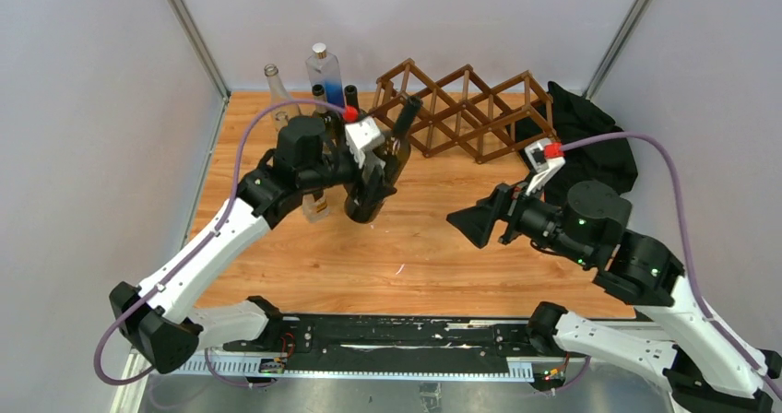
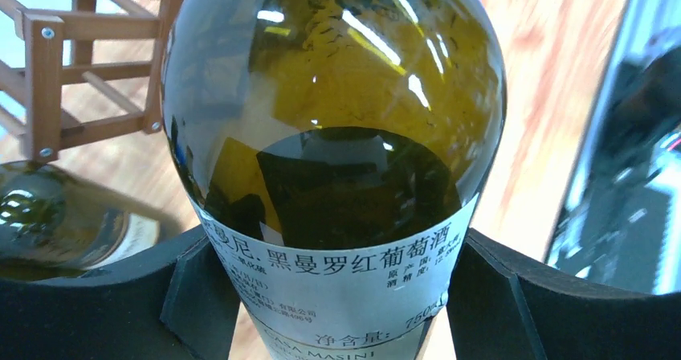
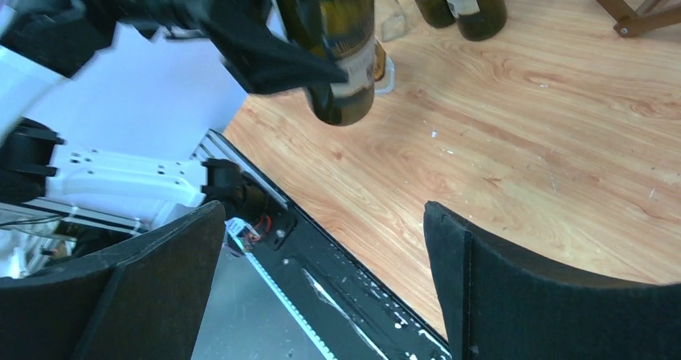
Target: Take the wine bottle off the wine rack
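A dark green wine bottle with a white label hangs tilted over the table. Its neck points up toward the left end of the brown wooden wine rack, and I cannot tell whether they touch. My left gripper is shut on the bottle's labelled body. In the left wrist view both black fingers press the label of the bottle, with the rack behind at the left. My right gripper hovers open and empty at mid-table. In its own view the gripper faces the bottle.
Several bottles stand at the back left behind the left arm, and one more bottle shows beside the left fingers. A black cloth heap lies right of the rack. A black rail runs along the near table edge.
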You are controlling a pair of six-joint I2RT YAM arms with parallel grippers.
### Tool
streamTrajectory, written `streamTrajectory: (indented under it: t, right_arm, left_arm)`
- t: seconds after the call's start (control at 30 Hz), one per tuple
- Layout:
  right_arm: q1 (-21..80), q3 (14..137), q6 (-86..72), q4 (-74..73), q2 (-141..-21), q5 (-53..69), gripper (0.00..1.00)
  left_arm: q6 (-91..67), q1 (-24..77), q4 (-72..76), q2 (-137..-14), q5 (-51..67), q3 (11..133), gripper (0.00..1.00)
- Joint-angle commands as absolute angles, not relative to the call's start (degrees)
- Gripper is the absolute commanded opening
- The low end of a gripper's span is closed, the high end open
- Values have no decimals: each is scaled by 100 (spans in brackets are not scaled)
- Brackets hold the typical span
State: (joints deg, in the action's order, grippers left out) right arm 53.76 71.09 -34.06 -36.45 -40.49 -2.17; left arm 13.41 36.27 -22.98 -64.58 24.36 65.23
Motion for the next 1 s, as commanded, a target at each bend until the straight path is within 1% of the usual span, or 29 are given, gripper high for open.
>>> streamTrajectory:
  t: [0.0,0.07,0.2,0.47,0.63,0.87,0.9,0.93,0.97]
  right_arm:
    - [5345,6461,-3142,-2809,-4144,-121,97]
    - [5351,6054,-3079,-2190,-4146,192,97]
    - [5345,5624,-2974,-1007,-4386,427,97]
    - [5351,5650,-2785,412,-5203,772,98]
    - [5344,5774,-2755,759,-5573,929,98]
    - [5353,5472,-2922,1634,-5809,1102,98]
    - [5353,5460,-2926,1731,-5844,1122,97]
    - [5353,5463,-2928,1783,-5867,1137,93]
    - [5353,5463,-2925,1819,-5903,1167,88]
  left_arm:
    - [-1089,3270,-1032,-6787,3667,7452,0]
    - [-1655,3226,-794,-6872,3878,7667,0]
    - [-2052,3226,-564,-6879,4183,7863,0]
    - [-2342,3230,-411,-6646,4410,7751,0]
    - [-2575,3226,-195,-6567,4465,7697,0]
    - [-2829,3234,-97,-6522,4500,7801,0]
    - [-2875,3229,-94,-6514,4512,7777,0]
    - [-2910,3219,-96,-6499,4529,7755,0]
    - [-2953,3230,-94,-6483,4554,7734,0]
